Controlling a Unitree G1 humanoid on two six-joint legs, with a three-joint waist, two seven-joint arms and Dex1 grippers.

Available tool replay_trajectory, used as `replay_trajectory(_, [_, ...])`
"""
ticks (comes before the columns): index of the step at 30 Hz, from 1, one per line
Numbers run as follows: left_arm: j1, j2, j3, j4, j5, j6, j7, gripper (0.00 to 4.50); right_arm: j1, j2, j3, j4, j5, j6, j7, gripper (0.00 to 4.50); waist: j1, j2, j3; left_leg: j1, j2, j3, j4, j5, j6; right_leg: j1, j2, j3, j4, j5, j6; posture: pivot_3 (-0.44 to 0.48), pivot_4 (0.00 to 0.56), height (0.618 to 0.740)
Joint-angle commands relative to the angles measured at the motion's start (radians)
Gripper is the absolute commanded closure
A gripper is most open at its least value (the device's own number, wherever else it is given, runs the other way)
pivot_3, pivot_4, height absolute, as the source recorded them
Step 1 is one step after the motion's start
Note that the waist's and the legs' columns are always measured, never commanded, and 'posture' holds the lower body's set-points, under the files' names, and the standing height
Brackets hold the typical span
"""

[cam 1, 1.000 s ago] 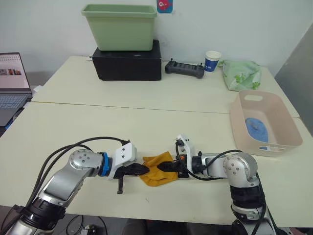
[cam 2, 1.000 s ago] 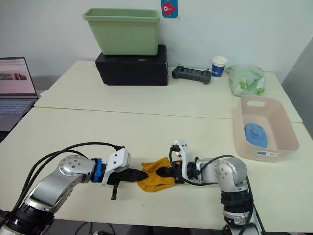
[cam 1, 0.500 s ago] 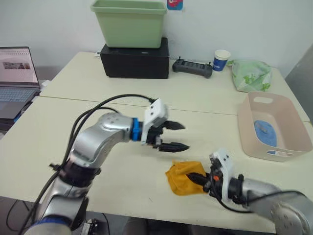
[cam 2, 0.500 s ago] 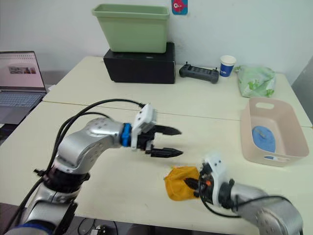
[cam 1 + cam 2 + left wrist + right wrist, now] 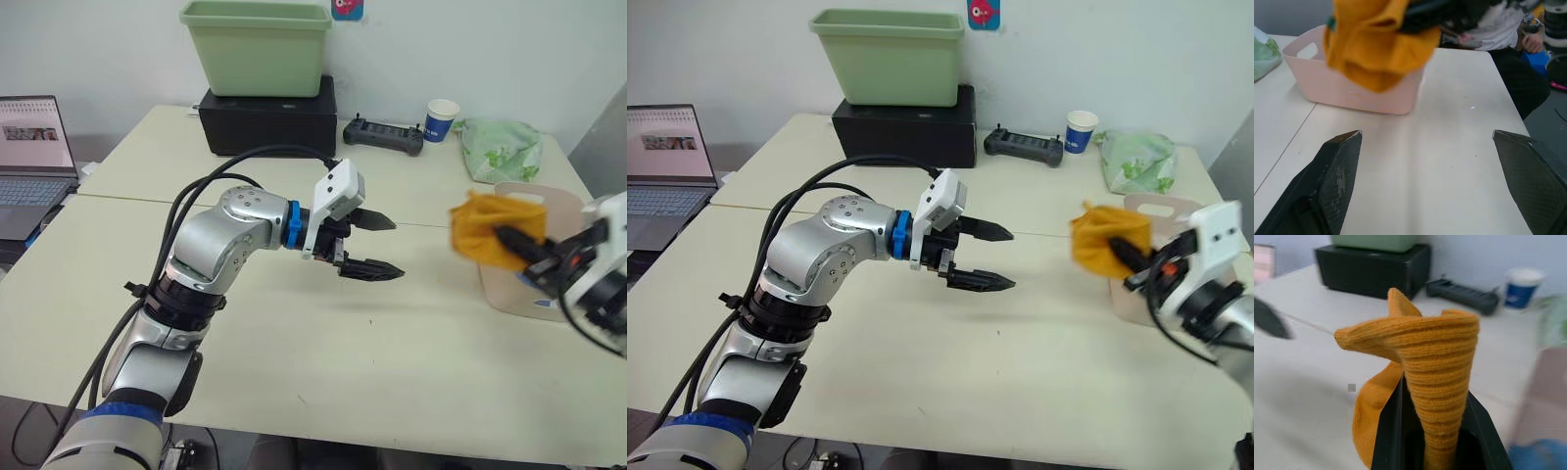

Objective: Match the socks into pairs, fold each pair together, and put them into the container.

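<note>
Mustard orange socks (image 5: 486, 233), folded into one bundle, are held in the air by the right gripper (image 5: 511, 238), whose fingers are clamped on the fabric; the bundle hangs just at the near-left edge of the pale pink container (image 5: 1144, 209). Half a second ago this bundle lay on the table (image 5: 294, 333) in front of the robot with the right gripper at it; it has since been lifted off the surface and carried to the right, up to the basin. How many socks make up the bundle cannot be told. In the right wrist view the ribbed orange fabric (image 5: 1435, 382) is seen pinched between the two black fingers (image 5: 1388, 431).

The left gripper (image 5: 377, 245) is held above the middle of the table with its fingers spread apart and nothing between them, much as it was half a second ago, though slightly farther right.

At the back of the table are counted one light green tub (image 5: 257, 47) on one black box (image 5: 269, 119), one black controller (image 5: 382, 135), one paper cup (image 5: 442, 119) and one green-patterned cloth bundle (image 5: 502, 149). One laptop (image 5: 34, 147) stands at the far left.
</note>
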Motion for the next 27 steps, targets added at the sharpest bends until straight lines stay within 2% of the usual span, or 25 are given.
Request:
replay_trajectory(1, [-0.018, -0.006, 0.007, -0.023, -0.005, -0.016, -0.017, 0.06, 0.040, -0.151, 0.053, 0.081, -0.276, -0.284, 0.036, 4.50, 0.001, 0.001, 0.000, 0.000, 0.000, 0.001, 0.000, 0.000, 0.000, 0.000, 0.000, 0.000, 0.000, 0.000, 0.000, 0.000, 0.150, 0.696])
replay_trajectory(5, [-0.029, -0.019, 0.015, -0.033, -0.019, -0.002, -0.020, 0.06, 0.158, -0.348, 0.257, 0.339, -0.691, -0.740, 0.053, 4.50, 0.000, 0.000, 0.001, 0.000, 0.000, 0.001, 0.000, 0.000, 0.000, 0.000, 0.000, 0.001, -0.001, 0.000, 0.000, 0.000, 0.150, 0.696])
replay_trajectory(7, [-0.034, -0.022, 0.013, -0.035, -0.020, -0.001, -0.024, 0.06, 0.157, -0.397, 0.346, 0.463, -0.815, -0.896, 0.039, 4.50, -0.001, 0.000, 0.001, 0.000, 0.000, 0.003, 0.002, 0.001, -0.003, 0.000, -0.001, 0.002, 0.000, 0.000, 0.000, 0.000, 0.150, 0.696])
replay_trajectory(9, [-0.038, -0.026, 0.012, -0.038, -0.021, 0.000, -0.025, 0.06, 0.129, -0.399, 0.407, 0.550, -0.868, -1.006, 0.046, 4.50, -0.002, 0.000, 0.001, 0.001, 0.000, 0.004, 0.004, 0.002, -0.003, 0.000, -0.001, 0.003, 0.002, 0.000, 0.000, 0.000, 0.150, 0.696])
replay_trajectory(12, [-0.042, -0.031, 0.014, -0.042, -0.026, 0.009, -0.023, 0.06, 0.090, -0.407, 0.489, 0.652, -0.962, -1.098, 0.054, 4.50, -0.005, 0.001, 0.001, 0.000, 0.000, 0.004, 0.006, 0.002, -0.004, 0.000, -0.001, 0.003, 0.004, 0.000, 0.000, 0.000, 0.150, 0.696])
replay_trajectory(15, [-0.056, -0.040, 0.021, -0.047, -0.034, 0.023, -0.019, 0.06, 0.039, -0.410, 0.550, 0.711, -0.985, -1.103, 0.134, 4.50, -0.005, 0.002, 0.001, 0.000, 0.000, 0.003, 0.008, 0.002, -0.004, 0.000, -0.001, 0.003, 0.005, 0.000, 0.000, 0.000, 0.150, 0.696])
replay_trajectory(20, [-0.063, -0.042, 0.025, -0.050, -0.036, 0.026, -0.018, 0.06, 0.013, -0.412, 0.546, 0.721, -0.973, -1.069, 0.236, 4.50, -0.001, 0.002, 0.001, 0.000, 0.000, 0.002, 0.011, 0.002, -0.004, 0.003, -0.001, 0.001, 0.004, 0.000, 0.000, 0.000, 0.150, 0.696])
replay_trajectory(27, [-0.058, -0.033, 0.018, -0.039, -0.020, 0.005, -0.021, 0.00, 0.008, -0.443, 0.429, 0.653, -0.825, -0.897, 0.435, 2.15, -0.001, 0.002, 0.001, 0.000, 0.000, 0.001, 0.012, 0.002, -0.004, 0.004, -0.001, 0.001, 0.004, 0.000, 0.000, 0.000, 0.150, 0.696])
